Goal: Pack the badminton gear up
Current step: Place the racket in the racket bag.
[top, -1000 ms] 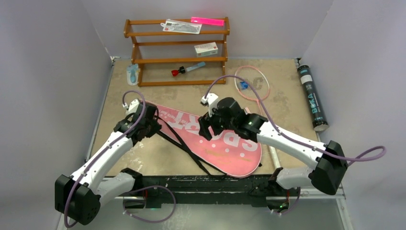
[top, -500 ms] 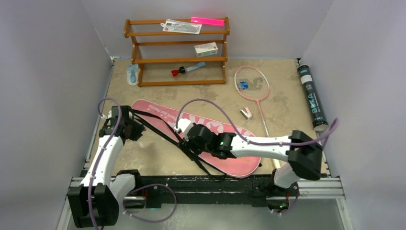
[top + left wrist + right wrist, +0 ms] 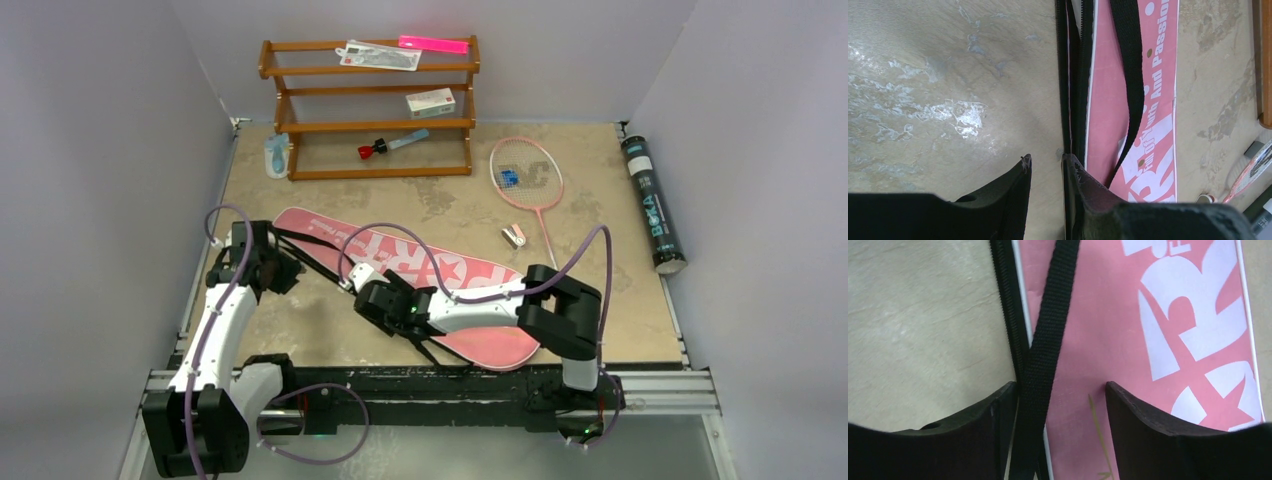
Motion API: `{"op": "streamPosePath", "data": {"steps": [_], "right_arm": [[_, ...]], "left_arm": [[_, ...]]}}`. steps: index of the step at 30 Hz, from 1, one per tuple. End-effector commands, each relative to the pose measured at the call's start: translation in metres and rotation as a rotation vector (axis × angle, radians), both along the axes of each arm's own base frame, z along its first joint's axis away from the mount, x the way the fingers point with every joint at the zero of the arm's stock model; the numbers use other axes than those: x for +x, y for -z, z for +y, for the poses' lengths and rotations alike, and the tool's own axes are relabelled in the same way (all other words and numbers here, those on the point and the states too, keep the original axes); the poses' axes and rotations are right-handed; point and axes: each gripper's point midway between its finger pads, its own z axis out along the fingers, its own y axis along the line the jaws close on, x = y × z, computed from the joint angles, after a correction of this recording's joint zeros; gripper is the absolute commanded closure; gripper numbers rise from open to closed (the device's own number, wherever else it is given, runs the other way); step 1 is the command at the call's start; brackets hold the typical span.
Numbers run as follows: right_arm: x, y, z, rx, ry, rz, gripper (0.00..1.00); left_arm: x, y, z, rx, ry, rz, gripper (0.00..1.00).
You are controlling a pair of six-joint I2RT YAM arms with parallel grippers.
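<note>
Right gripper (image 3: 1060, 386) spread wide, low over pink bag (image 3: 1128, 365); black strap (image 3: 1048, 335) between its fingers, zip edge (image 3: 1005, 300) at one finger | left gripper (image 3: 1047, 161) nearly pressed together, narrow gap with nothing in it; zip edge at bag's narrow end just beside | racket (image 3: 527, 172) and BOKA tube (image 3: 652, 205) lie well apart, far right.

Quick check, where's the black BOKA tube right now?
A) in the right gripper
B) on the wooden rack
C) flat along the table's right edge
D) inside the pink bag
C: the black tube lies flat along the right edge of the table by the wall, well apart from the pink bag and the rack.
</note>
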Motion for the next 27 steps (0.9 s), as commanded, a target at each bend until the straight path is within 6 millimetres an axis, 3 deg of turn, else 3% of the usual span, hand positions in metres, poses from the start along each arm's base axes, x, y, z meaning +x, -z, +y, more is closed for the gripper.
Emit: {"op": "streamPosePath", "data": {"steps": [1,3,7,11,16,21,24,27], "right_arm": [[0.015,-0.006,-0.009,-0.045,0.075,-0.075,0.43],[0.015,-0.008,-0.007,-0.031,0.071,-0.075,0.66],[0.015,-0.029,0.004,0.062,0.056,-0.076,1.0],[0.017,-0.059,0.019,0.198,0.04,-0.014,1.0],[0.028,-0.102,0.024,0.345,0.05,0.072,1.0],[0.041,-0.142,0.022,0.536,0.062,0.19,1.0],[0.047,-0.169,0.023,0.644,0.053,0.243,1.0],[0.051,-0.182,0.023,0.71,0.048,0.317,1.0]], "left_arm": [[0.011,-0.019,0.004,0.016,0.012,-0.066,0.73],[0.012,-0.019,0.004,0.017,0.013,-0.069,0.73],[0.013,-0.022,0.005,0.023,0.017,-0.074,0.73],[0.013,-0.034,0.005,0.04,0.04,-0.101,0.74],[0.014,-0.074,-0.003,0.055,0.131,-0.232,0.75],[0.013,-0.11,-0.028,-0.002,0.268,-0.358,0.74],[0.011,-0.117,-0.038,-0.058,0.296,-0.375,0.73],[0.011,-0.113,-0.042,-0.108,0.268,-0.359,0.73]]}}
